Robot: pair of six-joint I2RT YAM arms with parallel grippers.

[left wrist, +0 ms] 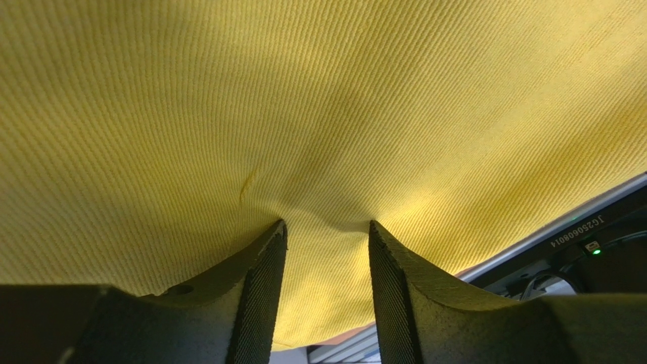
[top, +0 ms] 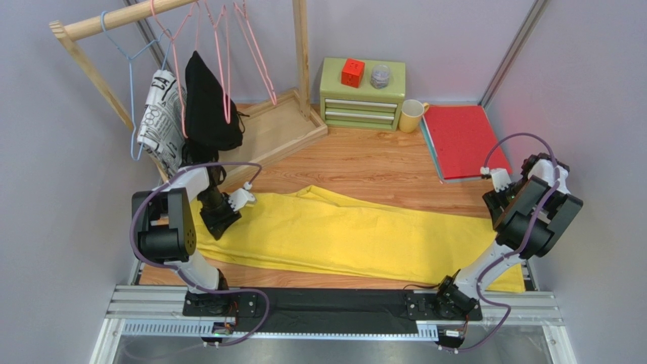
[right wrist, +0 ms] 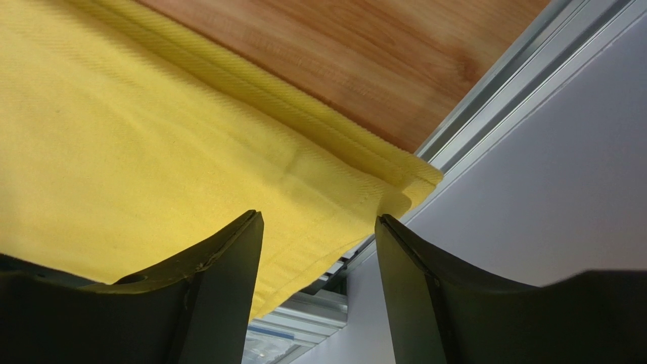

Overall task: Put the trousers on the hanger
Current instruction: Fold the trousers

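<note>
Across the wooden table [top: 357, 163] we saw the yellow trousers [top: 357, 235] lying flat, their long axis running left to right. The left end sat a little farther from the arm bases than the right end, which reached the table's right edge. We could not tell which end was the waist. At the far left corner stood a wooden rack [top: 114, 19], and the pink hanger [top: 256, 49] hung on its rail among others like it, well apart from the trousers. The left gripper [left wrist: 326, 226] had its fingers parted, with the tips pressed into the cloth, which puckered between them. The right gripper [right wrist: 317, 216] hung over the stitched hem corner with its fingers spread, grasping nothing.
</note>
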